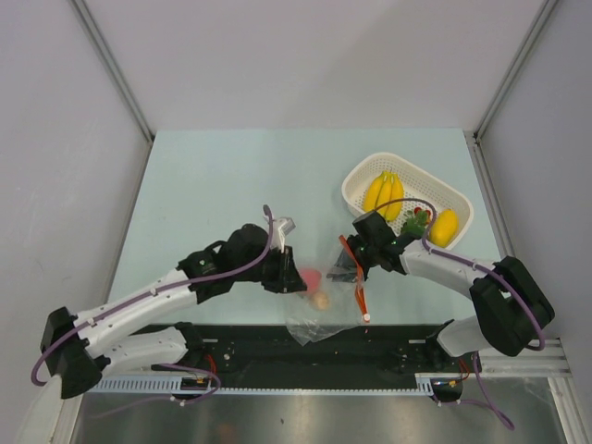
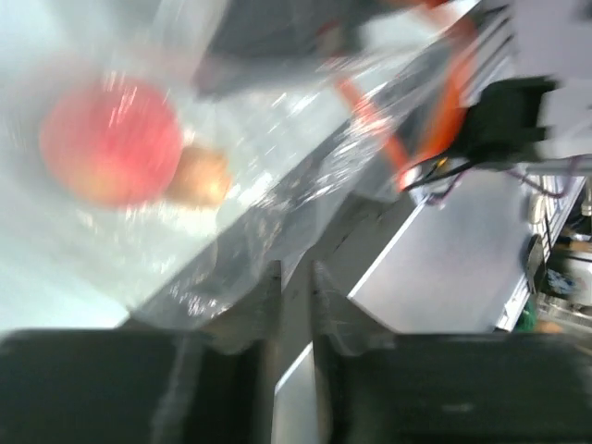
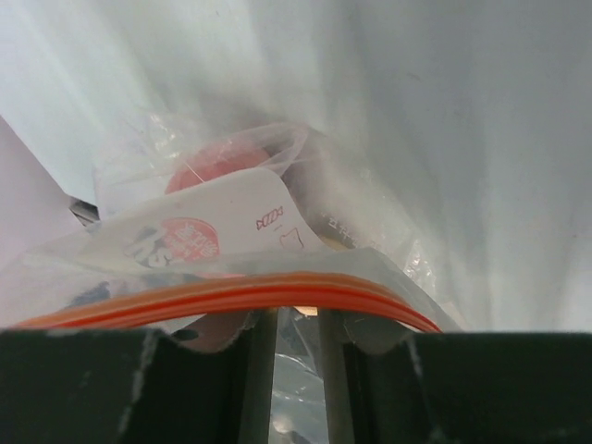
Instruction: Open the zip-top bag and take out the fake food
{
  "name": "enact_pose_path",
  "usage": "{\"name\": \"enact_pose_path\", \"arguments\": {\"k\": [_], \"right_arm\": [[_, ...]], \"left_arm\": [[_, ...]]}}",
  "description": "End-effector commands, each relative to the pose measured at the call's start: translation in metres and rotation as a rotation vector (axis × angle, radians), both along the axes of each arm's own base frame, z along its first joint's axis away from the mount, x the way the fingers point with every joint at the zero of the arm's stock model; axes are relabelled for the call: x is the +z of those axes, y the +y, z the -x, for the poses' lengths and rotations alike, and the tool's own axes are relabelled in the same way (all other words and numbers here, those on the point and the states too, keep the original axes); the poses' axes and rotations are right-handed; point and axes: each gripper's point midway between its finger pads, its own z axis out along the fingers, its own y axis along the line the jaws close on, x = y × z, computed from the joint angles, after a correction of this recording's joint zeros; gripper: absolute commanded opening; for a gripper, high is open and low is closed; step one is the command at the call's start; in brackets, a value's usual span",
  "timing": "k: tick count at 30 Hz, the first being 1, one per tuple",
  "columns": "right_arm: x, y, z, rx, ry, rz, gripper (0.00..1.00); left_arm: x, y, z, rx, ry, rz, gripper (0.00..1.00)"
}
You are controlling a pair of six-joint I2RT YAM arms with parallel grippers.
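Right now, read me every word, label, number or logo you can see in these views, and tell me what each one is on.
Short dark code on the white label inside the zip-top bag: tilted and too blurred to quote.
White lettering in the red round logo on that same label: unreadable.
Top and left wrist views: no legible text.

- The bench [image 1: 213, 185] was a pale green top, with grey panels [image 1: 305, 55] standing along three sides.
- A white basket [image 1: 418, 183] stood on its far right part, well apart from the near edge.
- A black strip [image 1: 277, 356] ran along the near edge.
- The bag [image 1: 314, 328] had its lower end over that strip near the middle; whether it rested there could not be told.
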Motion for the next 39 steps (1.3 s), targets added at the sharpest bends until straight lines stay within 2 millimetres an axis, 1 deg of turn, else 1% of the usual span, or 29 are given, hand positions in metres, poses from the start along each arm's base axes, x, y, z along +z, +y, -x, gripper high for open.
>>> {"name": "enact_pose_path", "arguments": {"k": [1,2,3,4,5,6,7,8,9,11,12,15,16,17,19,21,22,25,27,29,33,35,38,39], "right_arm": [[0.013,0.004,0.009,0.138,-0.060,-0.013,0.29],[0.013,0.005,0.012,0.157,-0.059,-0.014,0.33],[0.011,0.004,0.015,0.180,-0.055,-0.012,0.36],[0.007,0.004,0.018,0.196,-0.041,-0.005,0.42],[0.005,0.005,0.023,0.218,-0.034,-0.005,0.45],[0.004,0.007,0.027,0.243,-0.030,-0.007,0.47],[0.002,0.007,0.029,0.253,-0.024,-0.005,0.52],[0.000,0.011,0.033,0.277,-0.023,-0.005,0.53],[0.000,0.013,0.035,0.289,-0.022,-0.013,0.55],[-0.003,0.017,0.038,0.308,-0.021,-0.016,0.57],[-0.004,0.019,0.040,0.316,-0.017,-0.018,0.57],[-0.009,0.022,0.043,0.334,-0.007,-0.017,0.59],[-0.011,0.022,0.044,0.338,-0.004,-0.010,0.62],[-0.013,0.023,0.044,0.345,-0.005,-0.009,0.63],[-0.017,0.023,0.044,0.348,0.002,-0.003,0.66],[-0.023,0.025,0.046,0.359,0.015,-0.003,0.68],[-0.023,0.029,0.047,0.365,0.010,-0.011,0.69],[-0.032,0.034,0.049,0.371,0.028,-0.015,0.68],[-0.032,0.039,0.049,0.371,0.032,-0.029,0.68],[-0.034,0.041,0.048,0.366,0.033,-0.033,0.65],[-0.034,0.041,0.049,0.362,0.039,-0.034,0.56],[-0.031,0.041,0.049,0.363,0.034,-0.035,0.54],[-0.028,0.036,0.046,0.351,0.020,-0.016,0.46],[-0.027,0.032,0.046,0.346,0.023,-0.008,0.42]], "left_arm": [[-0.056,0.008,0.016,0.029,0.186,-0.085,0.12],[-0.069,0.009,0.017,0.035,0.215,-0.112,0.11],[-0.076,0.010,0.016,0.046,0.222,-0.132,0.11],[-0.080,0.010,0.016,0.047,0.230,-0.145,0.11],[-0.089,0.009,0.016,0.043,0.245,-0.170,0.11],[-0.091,0.008,0.015,0.035,0.249,-0.175,0.10],[-0.096,0.007,0.014,0.034,0.254,-0.186,0.10],[-0.101,0.008,0.014,0.035,0.261,-0.199,0.10],[-0.111,0.007,0.011,0.041,0.267,-0.220,0.09],[-0.120,0.005,0.009,0.040,0.269,-0.233,0.08],[-0.128,0.002,0.007,0.036,0.280,-0.244,0.06],[-0.134,-0.005,0.002,0.037,0.287,-0.252,0.05],[-0.141,-0.005,0.001,0.039,0.300,-0.271,0.05],[-0.139,-0.009,-0.002,0.036,0.293,-0.266,0.04],[-0.144,-0.010,-0.004,0.033,0.297,-0.283,0.04],[-0.144,-0.012,-0.008,0.033,0.284,-0.291,0.04],[-0.144,-0.013,-0.009,0.032,0.285,-0.294,0.04],[-0.144,-0.018,-0.010,0.021,0.288,-0.283,0.03],[-0.146,-0.019,-0.009,0.020,0.300,-0.282,0.03],[-0.149,-0.019,-0.007,0.018,0.312,-0.284,0.02],[-0.154,-0.014,-0.005,0.030,0.317,-0.296,0.01],[-0.155,-0.012,-0.007,0.036,0.315,-0.302,0.01],[-0.155,-0.008,-0.011,0.054,0.312,-0.309,0.01],[-0.155,-0.005,-0.014,0.068,0.312,-0.310,0.01]]}}
